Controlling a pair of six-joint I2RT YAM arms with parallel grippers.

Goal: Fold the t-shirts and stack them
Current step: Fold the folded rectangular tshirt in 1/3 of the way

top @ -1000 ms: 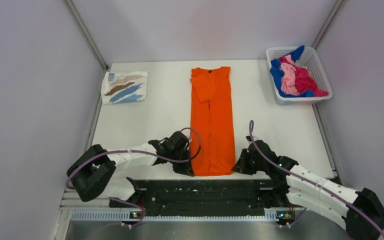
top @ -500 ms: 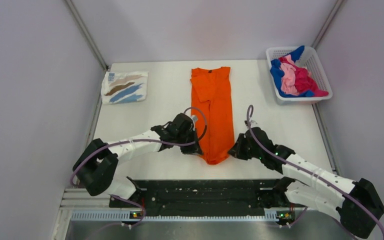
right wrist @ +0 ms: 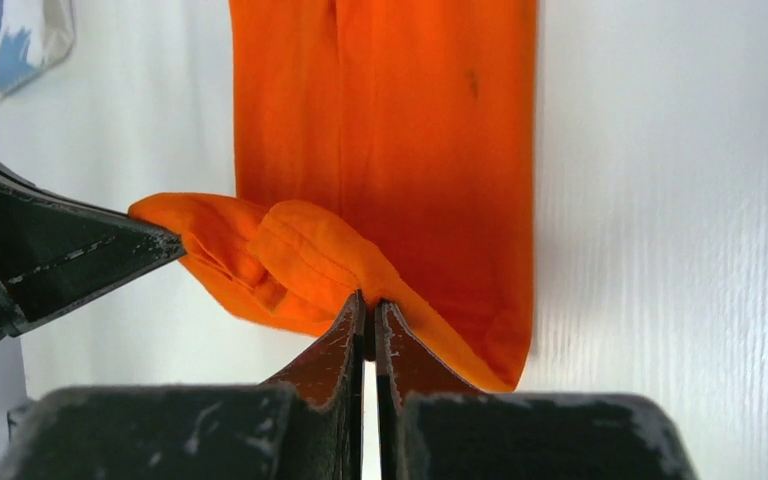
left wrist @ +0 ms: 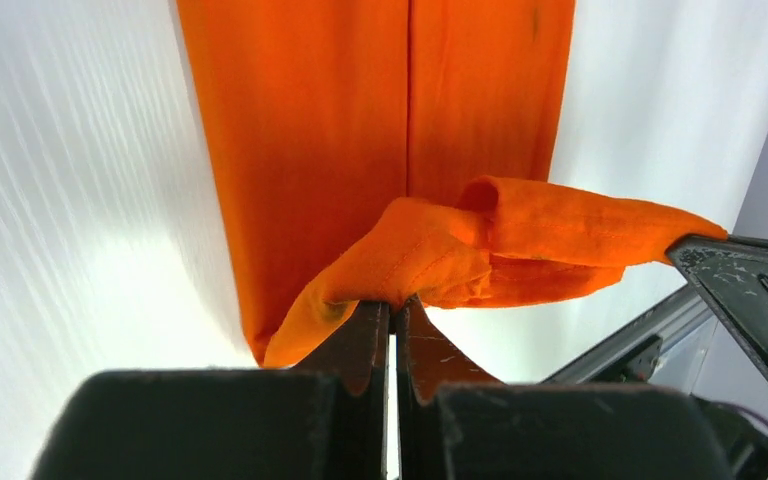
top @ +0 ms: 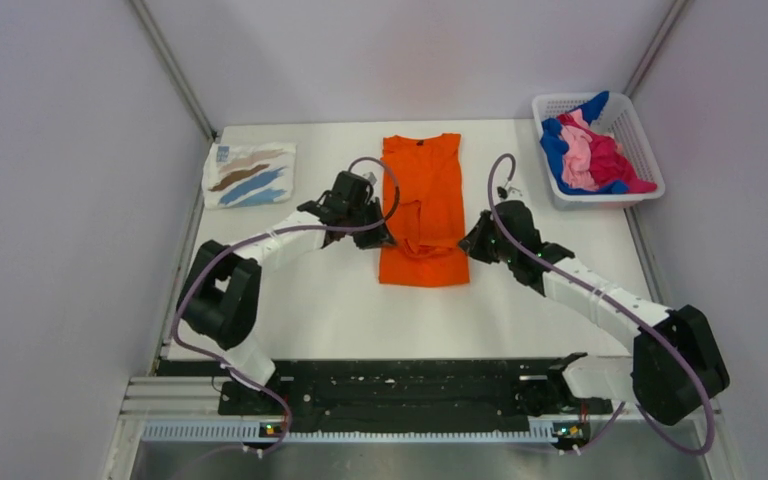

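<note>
white arms, black joints, purple cables

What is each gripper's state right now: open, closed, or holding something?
Left gripper: closed, holding the orange shirt by its near edge.
Right gripper: closed, holding the same shirt's near edge.

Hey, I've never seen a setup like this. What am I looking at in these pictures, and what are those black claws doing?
Two robot arms stand at the near edge of a table. The wide picture comes from a camera overhead; each close-up comes from a camera on one wrist, looking along its own fingers. The left gripper and right gripper are shut on the orange t-shirt, holding its near end up over the rest. A folded white streaked shirt lies far left; a basket far right holds blue and pink shirts.
</note>
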